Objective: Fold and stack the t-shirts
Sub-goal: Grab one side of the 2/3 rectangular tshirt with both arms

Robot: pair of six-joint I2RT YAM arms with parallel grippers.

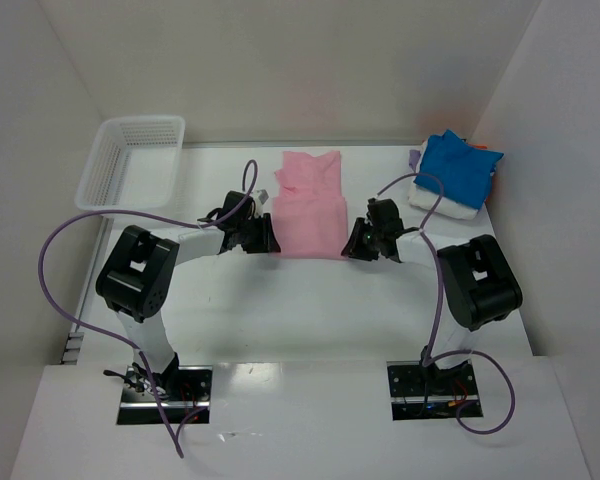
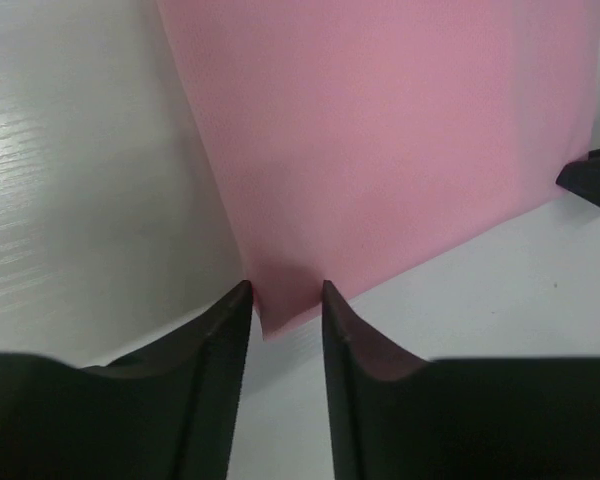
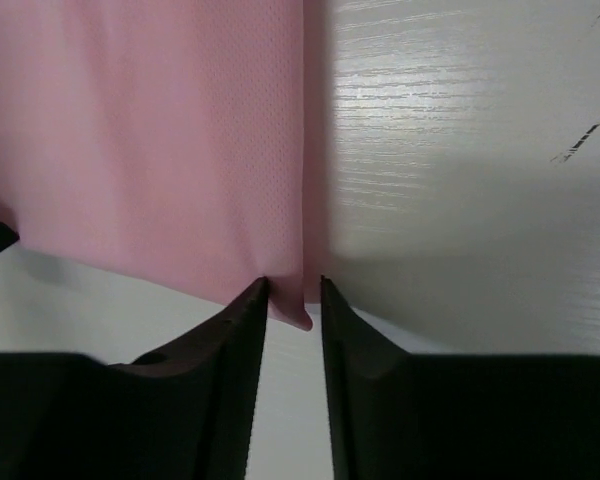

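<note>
**Top view.** Pink t-shirt (image 1: pixel 310 205) lies flat at ctr of worktop (image 1: pixel 280 310), folded to a narrow strip running near to far. Left gripper (image 1: pixel 270 237) sits at its near-left corner and right gripper (image 1: pixel 355 243) at its near-right corner. Both are low at worktop level and face each other across the near hem. Jaw gap can't be read from this height. Far right: blue t-shirt (image 1: pixel 460 165) on top of a white t-shirt (image 1: pixel 435 200), w/ lavender cloth (image 1: pixel 414 158) showing at the pile's left side. White mesh basket (image 1: pixel 92 180) stands far left, well apart from the pink shirt.

**Left wrist view.** Left gripper (image 2: pixel 286 290): jaws narrow, w/ the corner of the pink t-shirt (image 2: pixel 380 130) lying btwn the two open tips. A small tag of cloth pokes out on the camera side of the tips. The rest of the shirt spreads away, smooth, on the worktop (image 2: pixel 80 150). A dark tip of the right gripper (image 2: pixel 595 180) shows at the frame's right edge, at the hem.

**Right wrist view.** Right gripper (image 3: pixel 292 285): jaws narrow, still open around the opposite hem corner of the pink t-shirt (image 3: pixel 150 130), corner tip showing btwn them. The shirt's side edge runs straight away from the tips. Bare worktop (image 3: pixel 450 150) lies to the right of it.
</note>
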